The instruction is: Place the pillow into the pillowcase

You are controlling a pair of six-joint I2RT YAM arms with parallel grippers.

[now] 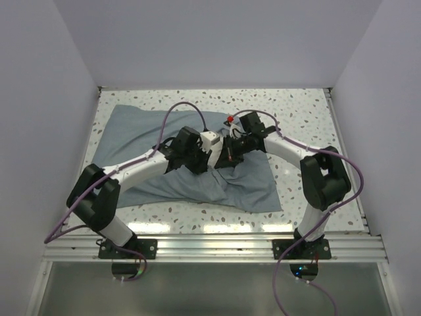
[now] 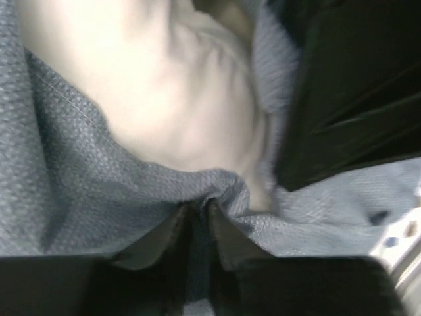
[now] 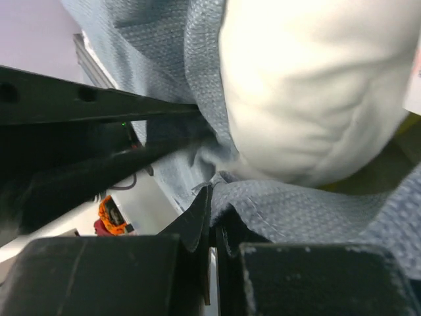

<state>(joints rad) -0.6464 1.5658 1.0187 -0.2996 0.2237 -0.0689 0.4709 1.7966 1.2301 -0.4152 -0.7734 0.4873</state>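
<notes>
Your left hand [image 2: 197, 220] and right hand [image 3: 212, 220] each pinch the limp pillowcase [image 1: 138, 128] at its mouth hem; the pillow [image 2: 164, 99] (soft, likely light) sits inside that mouth, so grip hem, not filling

The pillowcase [image 2: 79, 191] is matt, coarse-woven cloth; the pillow [image 2: 164, 85] is smoother, soft cream fabric.
</notes>
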